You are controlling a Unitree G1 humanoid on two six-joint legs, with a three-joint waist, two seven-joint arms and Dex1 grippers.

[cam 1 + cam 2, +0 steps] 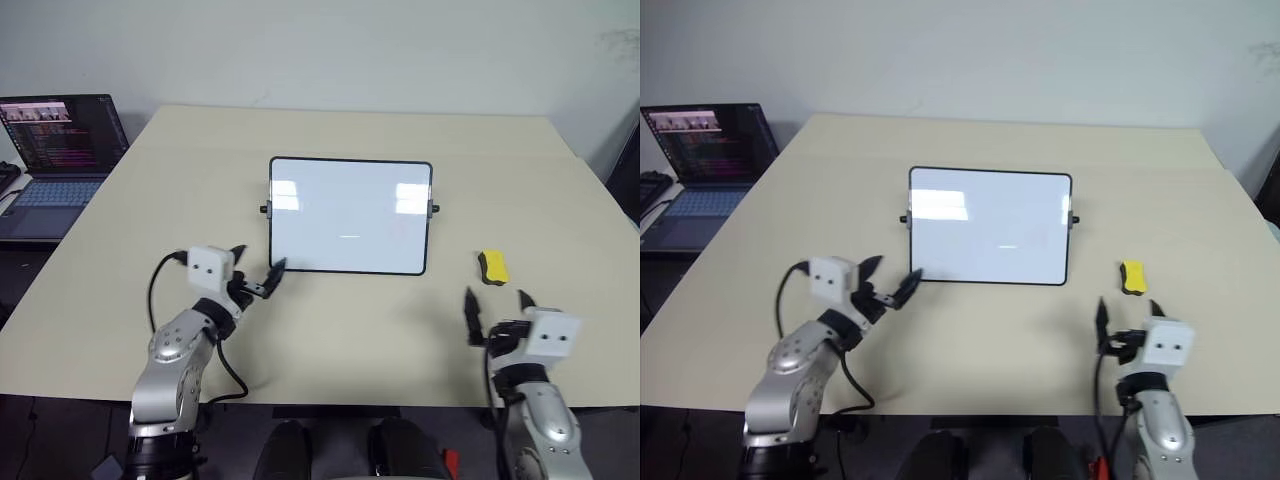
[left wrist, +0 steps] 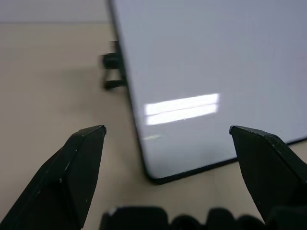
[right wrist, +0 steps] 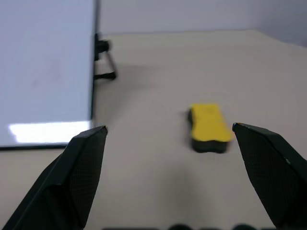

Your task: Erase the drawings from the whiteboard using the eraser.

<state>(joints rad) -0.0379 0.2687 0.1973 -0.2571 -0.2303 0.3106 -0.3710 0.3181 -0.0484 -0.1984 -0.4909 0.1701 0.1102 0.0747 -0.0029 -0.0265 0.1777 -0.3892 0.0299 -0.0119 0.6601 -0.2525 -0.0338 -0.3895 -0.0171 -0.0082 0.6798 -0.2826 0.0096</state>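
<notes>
The whiteboard stands propped up at the table's middle, black-framed, with small knobs on its short sides. A faint reddish mark shows on the right part of its surface, which looks white with light reflections. The eraser, a small yellow block with a black underside, rests on the table to the right of the board's near right corner. My left gripper is open and empty, level, just off the board's near left corner. My right gripper is open and empty, a short way on my side of the eraser, not touching it.
The beige table reaches a pale wall at the back. An open laptop sits on a lower surface off the table's left edge. A black cable loops beside my left arm near the table's front edge.
</notes>
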